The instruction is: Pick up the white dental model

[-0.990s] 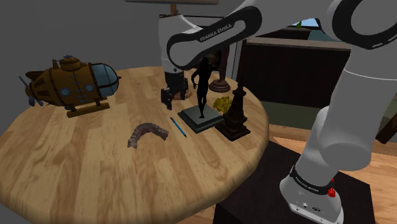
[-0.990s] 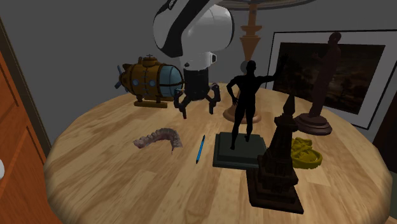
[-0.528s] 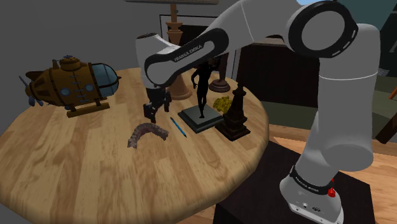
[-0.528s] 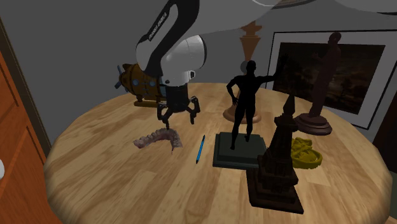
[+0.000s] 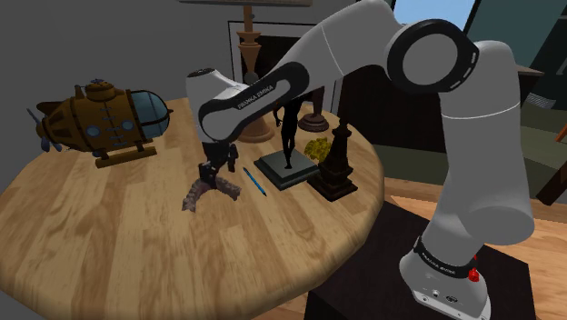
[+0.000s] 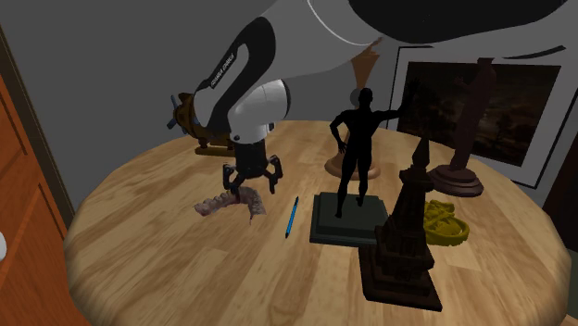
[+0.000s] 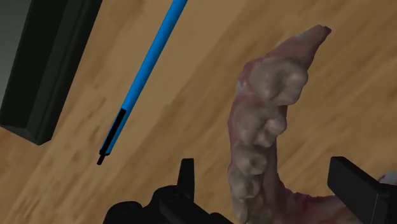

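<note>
Item: dental model (image 5: 216, 192), a pinkish-grey curved arch of moulded teeth (not rendered white). It is lying flat near the middle of the round wooden counter (image 5: 109, 250), unmoved over the last second. In the wrist view its tooth row (image 7: 264, 121) is being seen running up from between the fingers.

Item: all-black two-finger gripper (image 5: 211, 175). It is being brought down over the model. A second ago it was being carried higher, nearer the counter's far edge and beside the black statuette (image 5: 288, 127). Half a second ago it was hanging part-way across. Now it is being held directly above the arch, low and close. The fingers (image 7: 356, 184) are being kept wide apart, one on each side of the arch, and no contact is being made as far as can be told.

Item: thin blue pen (image 5: 254, 181), lying just beside the model on the statuette's side, undisturbed.

Item: brown and blue submarine model (image 5: 104, 118), standing at the counter's far edge in the shoulder view's left, well apart.

Assessment: the approach is being finished and the grasp is not yet made. A little more descent and a closing of the fingers across the arch is judged to be what is being called for next. The nearby pen is being noted as the one thing likely to be nudged.
</note>
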Controlling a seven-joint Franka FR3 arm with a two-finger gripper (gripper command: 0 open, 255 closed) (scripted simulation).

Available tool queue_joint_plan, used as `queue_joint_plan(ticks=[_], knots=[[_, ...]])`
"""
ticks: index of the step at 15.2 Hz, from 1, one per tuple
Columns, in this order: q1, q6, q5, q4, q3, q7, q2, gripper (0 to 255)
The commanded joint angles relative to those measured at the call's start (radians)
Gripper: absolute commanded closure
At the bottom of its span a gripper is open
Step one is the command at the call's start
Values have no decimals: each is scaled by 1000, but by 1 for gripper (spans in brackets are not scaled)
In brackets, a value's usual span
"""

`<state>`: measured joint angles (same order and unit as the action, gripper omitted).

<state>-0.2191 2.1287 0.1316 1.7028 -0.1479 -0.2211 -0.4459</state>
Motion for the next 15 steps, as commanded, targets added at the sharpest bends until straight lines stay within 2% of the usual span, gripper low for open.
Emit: queue_joint_plan(ticks=[1,3,4,15], knots=[[-1,21,3,6,1,-3,-14,0],[-2,27,4,9,2,-4,-18,0],[-2,26,4,7,2,-4,-19,255],[-1,5,1,0,0,-1,-5,255]])
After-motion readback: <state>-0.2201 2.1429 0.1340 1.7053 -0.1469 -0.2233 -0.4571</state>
